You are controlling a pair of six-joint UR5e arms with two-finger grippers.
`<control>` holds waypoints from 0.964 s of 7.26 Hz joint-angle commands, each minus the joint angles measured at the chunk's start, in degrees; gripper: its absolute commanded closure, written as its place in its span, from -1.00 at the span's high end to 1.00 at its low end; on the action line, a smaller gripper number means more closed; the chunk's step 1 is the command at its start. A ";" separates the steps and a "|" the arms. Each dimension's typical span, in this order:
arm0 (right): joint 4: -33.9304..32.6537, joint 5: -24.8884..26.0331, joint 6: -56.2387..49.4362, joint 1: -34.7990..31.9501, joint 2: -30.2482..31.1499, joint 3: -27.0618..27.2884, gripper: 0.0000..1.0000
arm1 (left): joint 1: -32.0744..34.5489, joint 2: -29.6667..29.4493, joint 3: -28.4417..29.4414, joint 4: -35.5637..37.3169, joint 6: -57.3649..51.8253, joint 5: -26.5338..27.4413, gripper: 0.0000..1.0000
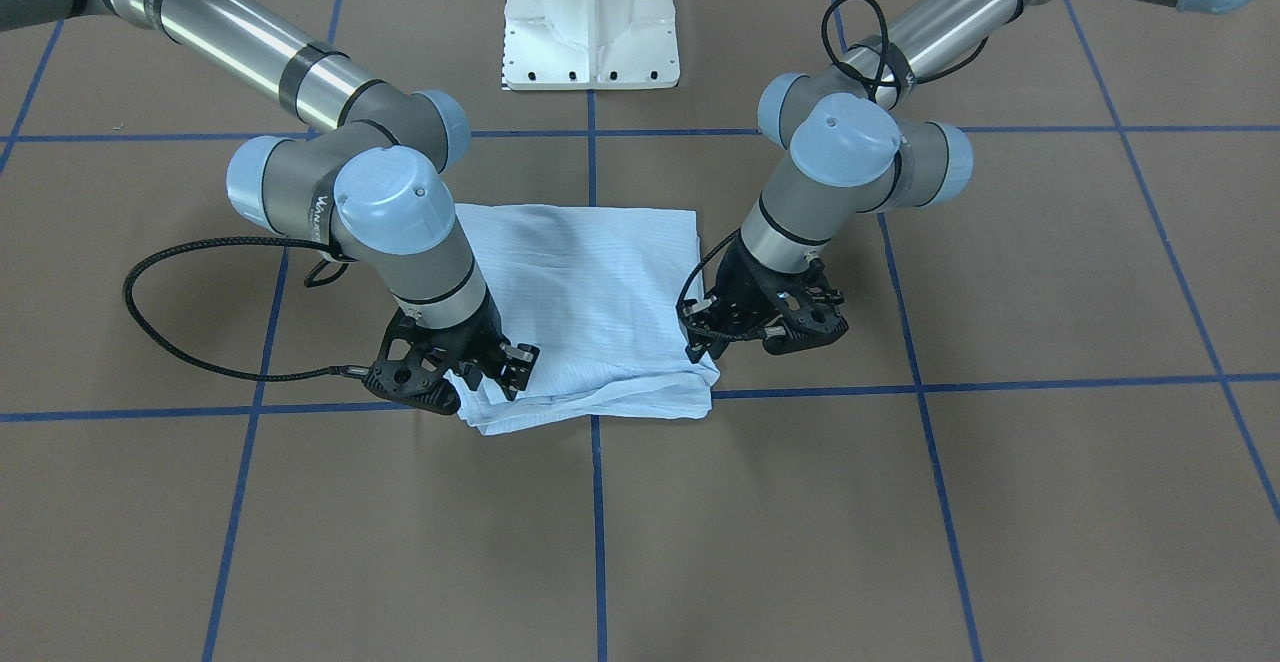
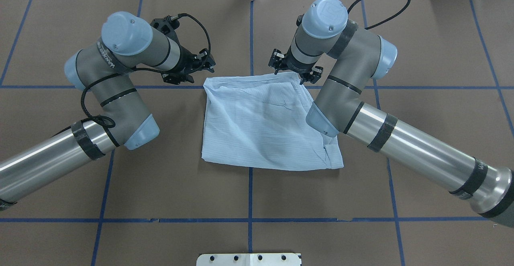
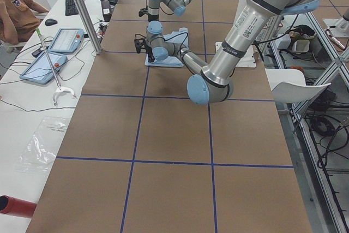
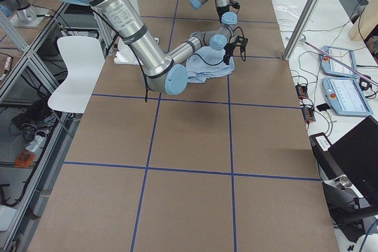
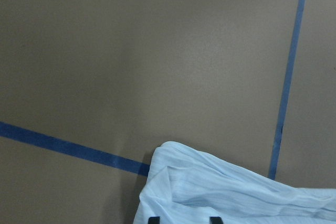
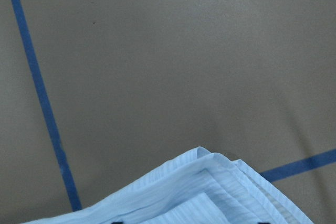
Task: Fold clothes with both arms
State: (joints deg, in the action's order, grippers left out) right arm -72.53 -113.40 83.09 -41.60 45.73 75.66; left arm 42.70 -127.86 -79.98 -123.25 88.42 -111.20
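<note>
Fabric of a pale-blue, finely striped shirt lies folded into a rough square at the middle of the brown worktop, several layers thick, with soft creases across its top. It sits over the crossing of two blue tape lines that mark the worktop into squares.

Both arms reach to the edge of the shirt that is farthest from the robot. The left arm bends at the elbow, and the left gripper is tilted, just beside the far left corner of the cloth. In the left wrist view its two dark fingertips show at the bottom edge with a gap between them and cloth lying flat below, so the jaws stand apart and hold nothing.

The right arm crosses over the shirt's right side, its elbow cap hiding part of the cloth in the overhead view. The right gripper points down over the far right corner. Its jaws are spread wide and straddle the corner without closing on it. The right wrist view shows that corner as neatly stacked layers resting on the worktop.

The white pedestal base stands behind the shirt, between the two arms.
</note>
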 commanded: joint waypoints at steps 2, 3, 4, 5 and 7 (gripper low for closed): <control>-0.68 -3.32 -5.52 -4.52 4.08 4.73 1.00 | 6.58 2.33 0.27 2.21 -8.55 -5.39 0.98; -0.77 -3.32 -14.27 -8.55 7.94 5.97 1.00 | 9.57 6.88 -3.39 2.31 -14.61 -6.83 0.98; -0.86 -3.58 -24.62 -11.98 12.15 6.60 1.00 | 12.82 10.84 -6.30 2.40 -22.59 -7.01 0.98; -2.43 -4.89 -35.51 -16.89 14.80 6.78 1.00 | 15.81 15.40 -8.85 2.48 -30.85 -7.02 0.99; -2.97 -13.56 -50.94 -25.95 21.21 6.86 1.00 | 24.23 25.34 -13.00 2.49 -48.34 -11.11 0.99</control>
State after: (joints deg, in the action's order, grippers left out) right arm -75.08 -122.10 42.47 -61.63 62.66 82.38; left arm 61.33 -108.77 -90.43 -120.79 51.49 -119.37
